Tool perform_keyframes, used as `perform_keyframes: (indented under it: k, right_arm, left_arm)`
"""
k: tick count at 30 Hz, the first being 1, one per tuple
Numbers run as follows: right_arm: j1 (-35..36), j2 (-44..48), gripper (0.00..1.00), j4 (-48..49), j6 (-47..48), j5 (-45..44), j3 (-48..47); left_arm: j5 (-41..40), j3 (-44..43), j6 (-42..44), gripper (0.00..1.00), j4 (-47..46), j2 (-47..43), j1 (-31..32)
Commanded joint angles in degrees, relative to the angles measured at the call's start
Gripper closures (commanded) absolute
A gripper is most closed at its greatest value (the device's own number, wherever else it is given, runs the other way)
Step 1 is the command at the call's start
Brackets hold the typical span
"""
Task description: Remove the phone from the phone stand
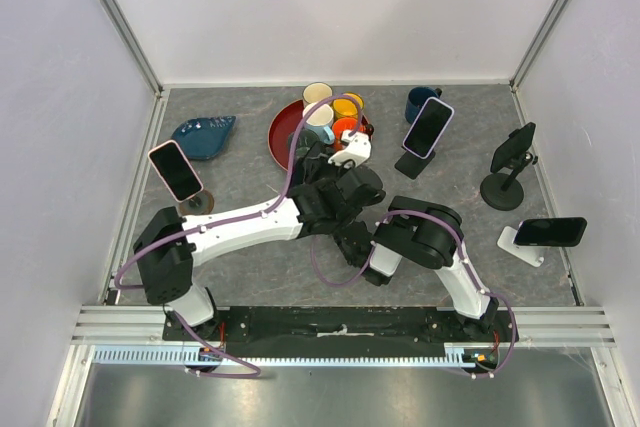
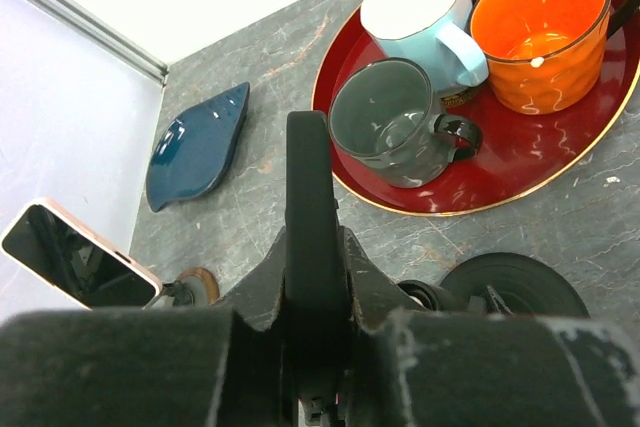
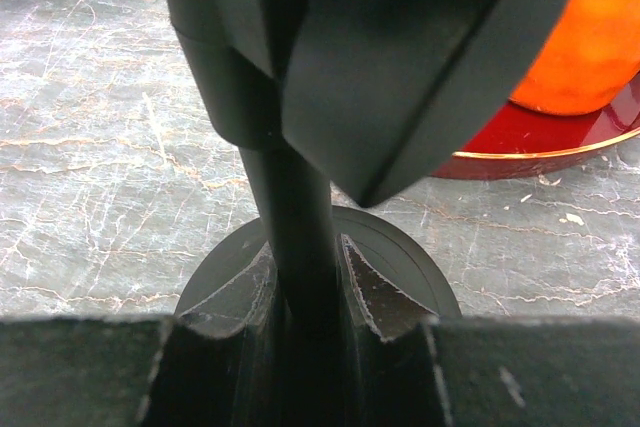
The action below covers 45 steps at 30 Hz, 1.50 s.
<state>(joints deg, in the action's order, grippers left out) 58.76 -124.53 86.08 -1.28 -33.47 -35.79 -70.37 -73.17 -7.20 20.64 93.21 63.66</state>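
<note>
Standing edge-on over the bench (image 2: pixel 600 237), the black phone (image 2: pixel 310 167) is clamped between the closed fingers of the left tool (image 2: pixel 315 257), and the stem of the phone stand (image 3: pixel 295 217) is gripped by the right tool (image 3: pixel 305 292). Just behind, a red tray (image 2: pixel 520 162) is crowded with a grey mug (image 2: pixel 390 122), a light-blue mug (image 2: pixel 420 7) and an orange mug (image 2: pixel 540 32). A blue leaf-shaped dish (image 2: pixel 195 147) and a pink-edged phone (image 2: pixel 75 257) are seen to the left.

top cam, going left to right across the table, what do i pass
pink-edged phone on its stand → red tray → lilac-edged phone on its stand → sideways phone on the white stand
</note>
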Motion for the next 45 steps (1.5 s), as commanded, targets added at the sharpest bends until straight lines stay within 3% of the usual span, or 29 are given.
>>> perform_keyframes:
  k: [1, 6, 16, 28, 37, 45]
  right_arm:
    - [-2.07, -6.34, 1.0, 14.55, -5.22, -2.57, 3.62]
    - [-3.48, -7.57, 1.0, 14.55, -7.33, 0.85, 3.71]
    - [-4.88, -8.98, 1.0, 14.55, -8.13, 4.99, 3.18]
    - [-4.89, -8.63, 1.0, 14.55, -7.51, 3.33, 3.45]
    - [-4.97, -7.57, 1.0, 14.55, -6.02, 1.13, 3.89]
    - [-5.06, -5.12, 0.97, 14.55, -5.05, -0.45, 4.94]
  left_arm:
    - [1.8, -1.1, -2.99, 0.98, 2.11, -5.13, -0.11]
    - [5.59, 0.39, -2.73, 0.98, 3.0, -8.92, -0.9]
    - [21.82, 3.73, -1.68, 0.98, 2.74, -19.2, -5.03]
    - [37.48, 5.49, -4.13, 0.98, 5.8, -27.73, -7.67]
    - [28.71, 6.19, -12.83, 0.98, 21.17, -28.79, -7.76]
    - [30.81, 9.79, -23.81, 0.98, 28.49, -27.73, -11.71]
